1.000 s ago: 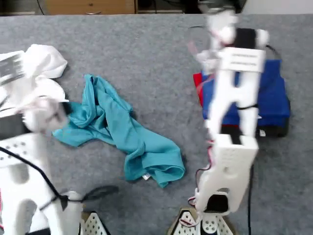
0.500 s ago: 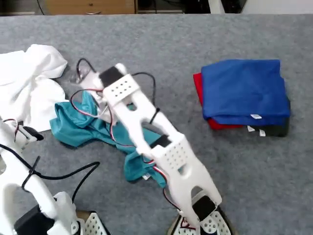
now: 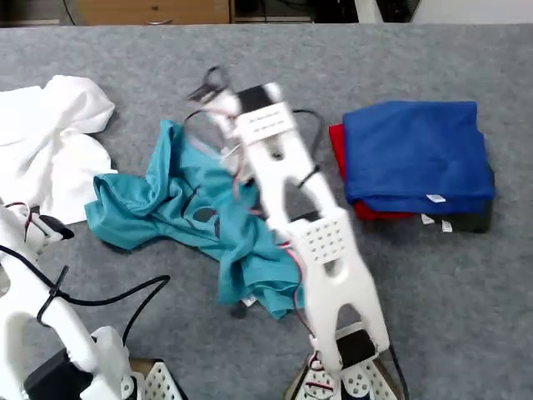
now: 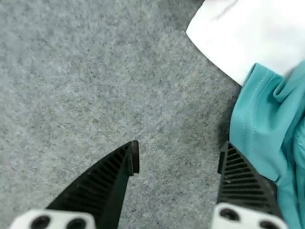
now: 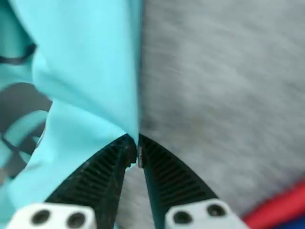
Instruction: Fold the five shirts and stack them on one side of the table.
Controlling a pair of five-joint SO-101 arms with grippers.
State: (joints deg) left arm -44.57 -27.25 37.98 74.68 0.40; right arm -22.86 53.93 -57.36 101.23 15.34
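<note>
Right wrist view has the right gripper (image 5: 138, 149) with its jaws pressed together on an edge of the teal shirt (image 5: 81, 71), probably to draw it out flat for folding. High view places that shirt crumpled mid-way across the surface (image 3: 275, 58), between the white shirt (image 3: 50, 125) and the folded stack (image 3: 412, 158) topped in blue. The left gripper (image 4: 178, 160) hovers with its jaws spread wide, holding nothing, just beside the teal hem.

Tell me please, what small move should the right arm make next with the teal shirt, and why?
Probably pull the pinched edge away from the heap, to spread the cloth. The right gripper is shut on an edge of the teal shirt, which lies crumpled, not yet flat enough to fold. The left gripper is open beside another edge, holding nothing.
</note>
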